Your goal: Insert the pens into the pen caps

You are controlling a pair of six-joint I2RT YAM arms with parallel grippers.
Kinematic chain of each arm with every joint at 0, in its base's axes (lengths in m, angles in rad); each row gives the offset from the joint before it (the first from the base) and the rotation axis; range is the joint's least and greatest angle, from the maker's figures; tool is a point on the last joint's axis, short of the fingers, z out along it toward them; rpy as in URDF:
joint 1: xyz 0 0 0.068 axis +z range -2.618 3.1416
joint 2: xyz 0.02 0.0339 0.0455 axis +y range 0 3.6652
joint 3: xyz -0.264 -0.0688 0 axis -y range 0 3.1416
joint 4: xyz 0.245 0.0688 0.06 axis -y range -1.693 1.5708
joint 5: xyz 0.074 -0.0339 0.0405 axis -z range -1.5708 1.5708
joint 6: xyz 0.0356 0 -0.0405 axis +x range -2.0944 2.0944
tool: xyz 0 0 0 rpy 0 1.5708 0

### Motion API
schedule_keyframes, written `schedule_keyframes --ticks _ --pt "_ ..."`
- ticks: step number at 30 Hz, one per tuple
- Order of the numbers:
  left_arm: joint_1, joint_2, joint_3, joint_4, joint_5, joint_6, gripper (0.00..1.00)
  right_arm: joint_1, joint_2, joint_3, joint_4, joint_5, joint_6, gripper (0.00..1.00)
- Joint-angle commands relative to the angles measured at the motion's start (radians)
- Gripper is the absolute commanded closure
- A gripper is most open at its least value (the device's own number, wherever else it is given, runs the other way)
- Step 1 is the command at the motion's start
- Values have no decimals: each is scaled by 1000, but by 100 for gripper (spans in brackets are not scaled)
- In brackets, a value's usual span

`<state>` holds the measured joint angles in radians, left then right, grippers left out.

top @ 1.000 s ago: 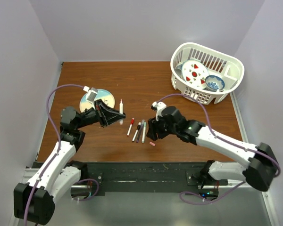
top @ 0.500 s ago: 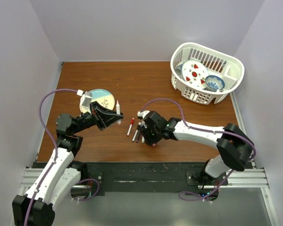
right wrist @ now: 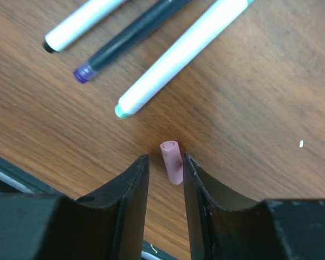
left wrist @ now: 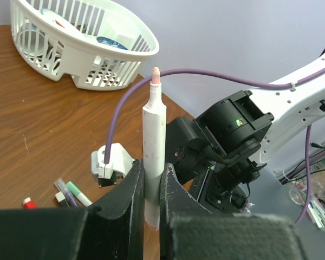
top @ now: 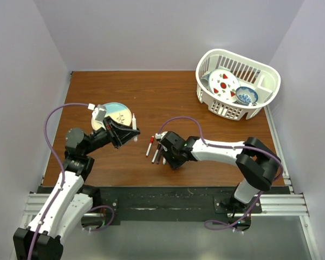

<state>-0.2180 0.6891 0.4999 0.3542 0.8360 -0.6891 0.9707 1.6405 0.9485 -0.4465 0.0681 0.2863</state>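
Jaws: left grips 1 pen (left wrist: 153, 157) | right straddles 1 cap (right wrist: 171, 161) | 4 pens (top: 150, 146) loose

Marker pens come to five. A white-barrelled pen with a pink tip (left wrist: 153, 157) is raised just right of the round pale-blue plate (top: 115, 112). A white pen with a red end (top: 150, 146) lies farther right of that plate. Beyond it lie three together: a white pen with a black end (right wrist: 84, 21), a dark purple pen (right wrist: 130, 35) and a white pen with a teal end (right wrist: 179, 57).

One short pink plastic cap (right wrist: 172, 161) shows; other caps cannot be made out.

One white slatted plastic basket (top: 226, 110), far right of the pale-blue plate, holds one white plate with red shapes (top: 223, 84) and one blue-and-white bowl (top: 247, 95). That makes two plates.

There are two white-and-black robot arms, a left arm (top: 65, 187) and a right arm (top: 222, 151).
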Motion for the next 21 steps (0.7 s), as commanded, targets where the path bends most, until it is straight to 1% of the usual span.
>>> schedule_keyframes --ticks 1,8,10,11,12,15,19,21 --pt "5 -16 49 -37 -35 45 100 8 10 35 -14 50 -16 67" --pt "5 -14 57 -61 -37 33 100 20 47 32 -9 79 -7 73" --pt "6 -17 58 -63 -28 37 100 23 47 32 -4 82 -3 78" --pt "6 -19 57 -64 -23 39 100 26 48 30 -3 87 -1 80" --pt "5 -22 55 -64 -17 52 100 28 44 29 5 87 -1 87" --pt "5 -28 52 -80 -8 86 100 29 32 12 38 68 7 99" --pt "5 -22 43 -73 23 95 100 29 -13 -7 78 72 68 100" --pt "5 -10 46 -113 11 117 100 29 -45 -7 92 91 94 100"
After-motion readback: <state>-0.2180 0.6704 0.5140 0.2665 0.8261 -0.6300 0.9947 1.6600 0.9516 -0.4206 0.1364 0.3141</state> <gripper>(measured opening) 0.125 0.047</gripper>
